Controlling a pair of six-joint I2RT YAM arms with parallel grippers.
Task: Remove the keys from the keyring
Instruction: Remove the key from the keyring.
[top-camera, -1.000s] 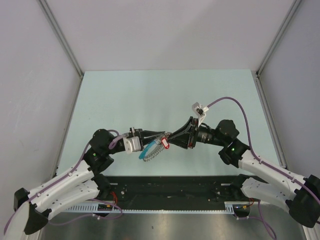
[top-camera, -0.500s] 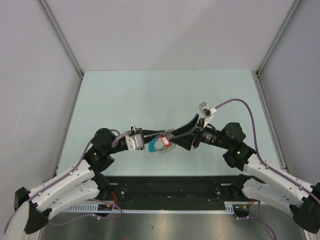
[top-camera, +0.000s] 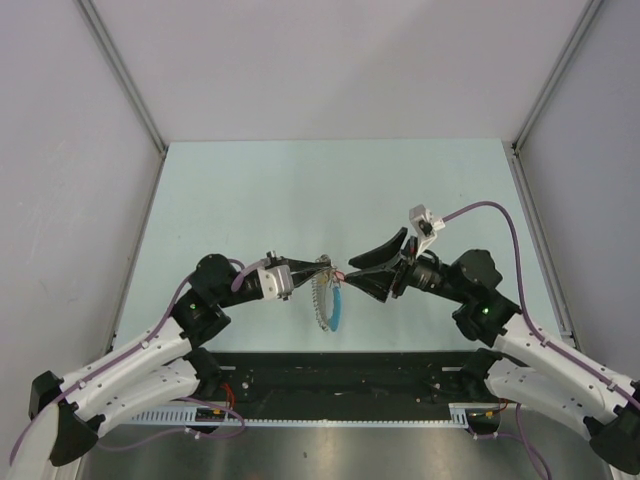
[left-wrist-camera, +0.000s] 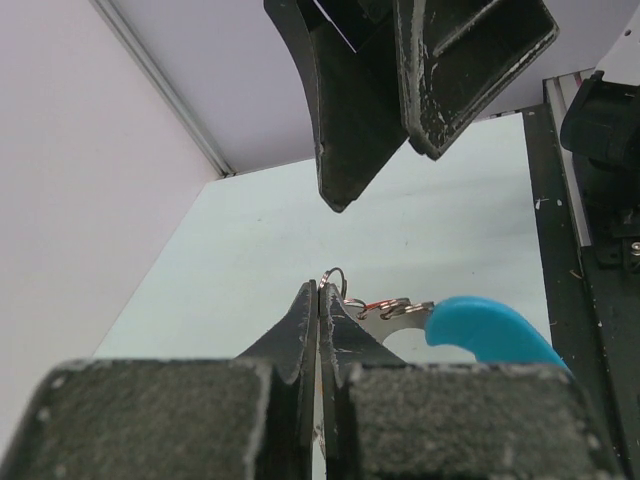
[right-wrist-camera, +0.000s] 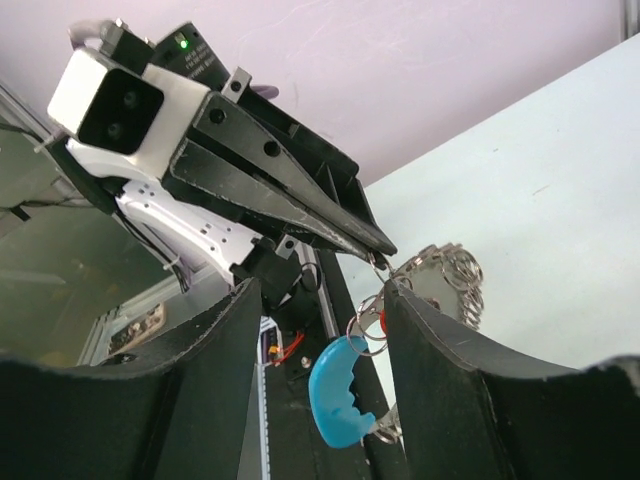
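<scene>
left gripper (top-camera: 303, 271): jaws pressed together, tips pinching a small split ring (left-wrist-camera: 333, 279) at the top of the keyring; held above the table (top-camera: 300, 190), fingers pointing right.
right gripper (top-camera: 349, 273): jaws apart, nothing clamped; tips face the left gripper's tips from the right, just beside the pinch point.
keyring (top-camera: 322, 296): hangs limp from the left gripper's tips as a silvery linked loop, off the table surface, near the front edge between the two arms.
blue arc (top-camera: 337, 306): on the loop's right side in the top view. In the right wrist view it hangs lowest, in the gap between the right gripper's fingers.
key (right-wrist-camera: 383, 322): only a sliver of red shows behind the rings, just under the left gripper's tips; blade not discernible.
contact, right side: rings sit close to one right finger (right-wrist-camera: 440, 370); cannot tell if they touch.
left wrist view: right gripper's two fingers hover above the pinched ring, apart from it.
</scene>
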